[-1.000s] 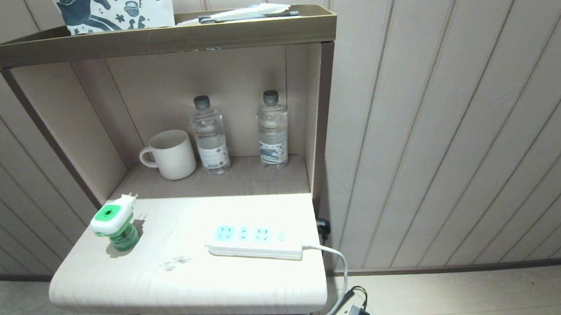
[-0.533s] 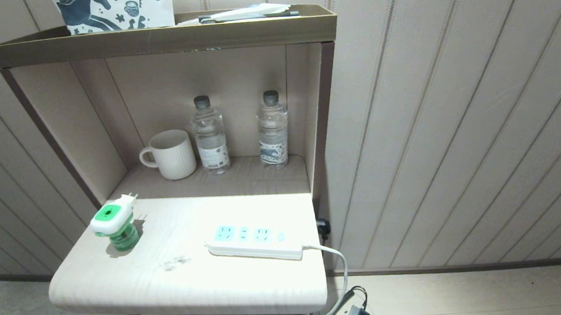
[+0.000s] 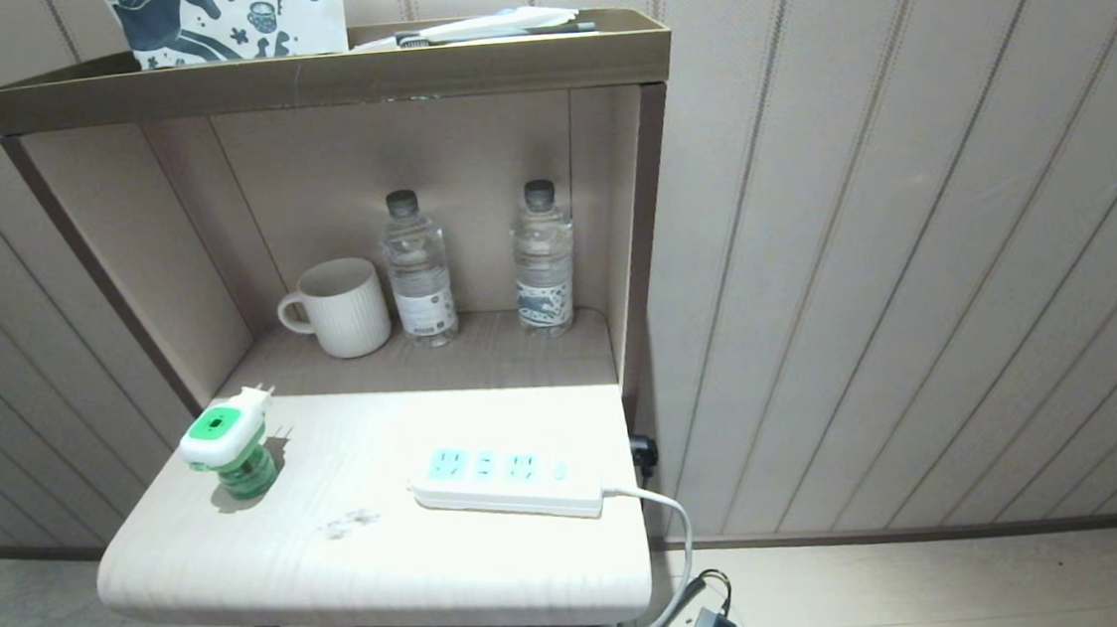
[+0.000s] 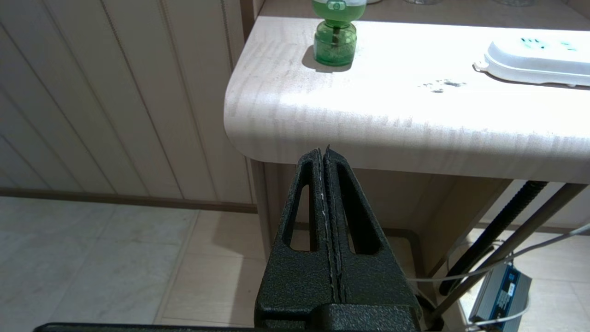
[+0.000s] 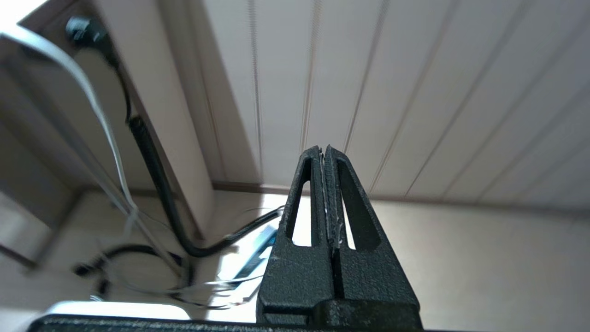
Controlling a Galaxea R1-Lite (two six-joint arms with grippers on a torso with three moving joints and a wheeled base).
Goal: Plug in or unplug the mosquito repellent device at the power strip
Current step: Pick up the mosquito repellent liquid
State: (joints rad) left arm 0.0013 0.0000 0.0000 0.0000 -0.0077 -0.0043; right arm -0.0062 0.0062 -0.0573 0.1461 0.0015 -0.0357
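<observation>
The mosquito repellent device (image 3: pixel 230 449) is standing upright and unplugged near one corner of the table (image 3: pixel 370 577), well apart from the power strip (image 3: pixel 507 477), whose three blue socket faces are all lying free, so the step in hand looks to be the first reach toward the device. The left gripper (image 4: pixel 326 152) is hanging below the table's front edge with its fingers (image 4: pixel 309 203) pressed together on nothing; the device is sitting above and beyond the fingertips, slightly to one side. The right gripper (image 5: pixel 325 152) is likewise closed and empty, pointing at the wall and floor away from the table. To do this well, the left arm should be rising clear of the edge before moving forward, parting its fingers early, and closing on the white-and-green head rather than the slick bottle, keeping the prongs free and the wrist ready to turn them toward a socket.
</observation>
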